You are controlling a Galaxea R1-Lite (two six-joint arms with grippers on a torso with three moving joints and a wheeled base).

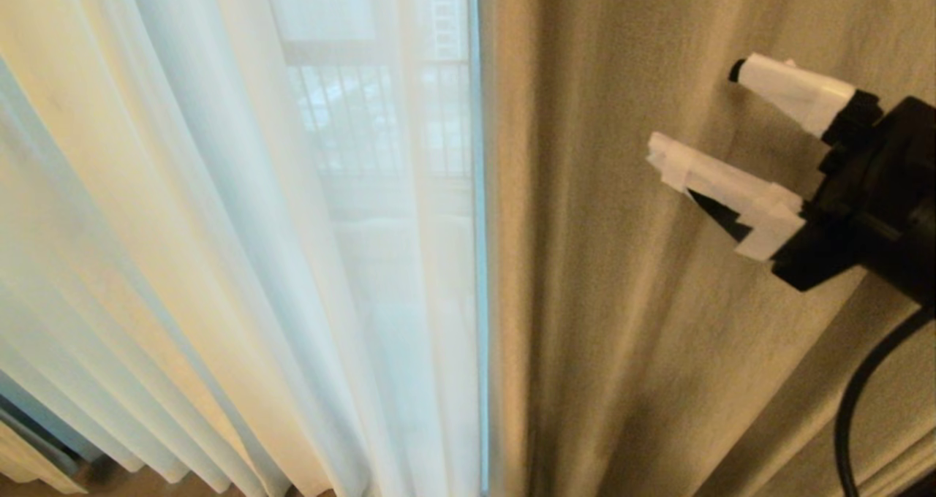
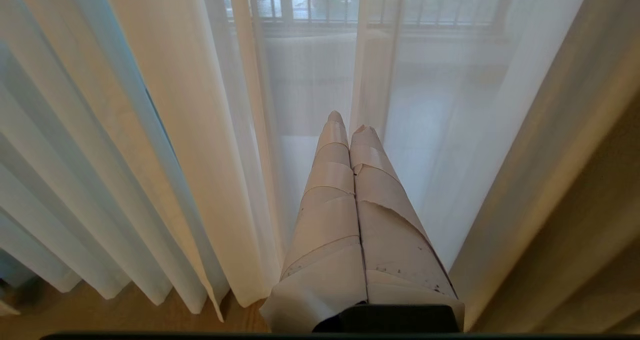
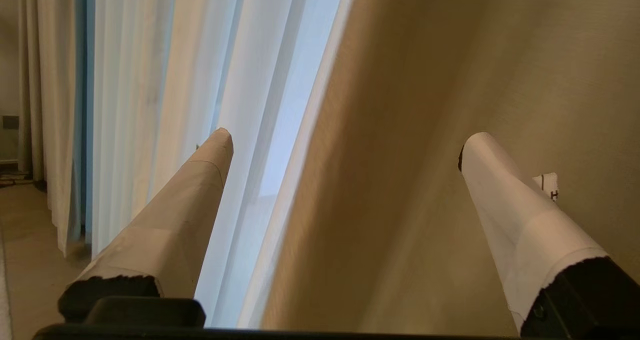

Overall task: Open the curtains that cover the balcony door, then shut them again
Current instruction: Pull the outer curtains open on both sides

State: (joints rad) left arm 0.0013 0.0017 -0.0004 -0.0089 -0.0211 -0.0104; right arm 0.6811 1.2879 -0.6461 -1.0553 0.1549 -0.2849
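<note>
Closest to me in the head cam, at abt 3 o'clock, is my right claw point(image 1: 695, 117). Its two white-taped fingers point(image 1: 793, 91) stand wide apart w/ nothing between them, tips aimed toward 10 o'clock at the beige drape point(image 1: 621, 300). Can't tell if the tips touch the cloth or sit just short of it. A black cable point(image 1: 852, 409) hangs below the wrist at abt 5 o'clock.

My left claw point(image 2: 347, 122) shows only in its own wrist cam. Its taped fingers point(image 2: 330, 195) are pressed together, holding nothing, pointing at the sheer white curtain point(image 2: 310, 80), well above where the folds meet the wood floor point(image 2: 100, 315).

In the head cam the beige drape fills the half from 12 thru 6 o'clock on the right. Its inner edge runs straight down the middle. Just beside that edge, from 7 to 12 o'clock, hang the sheer white folds.

Farther back, thru the sheer at abt 11-12 o'clock, I make out a pale window frame and a dark barred railing point(image 1: 380, 117). I can't pick out the balcony door itself behind the cloth.
</note>
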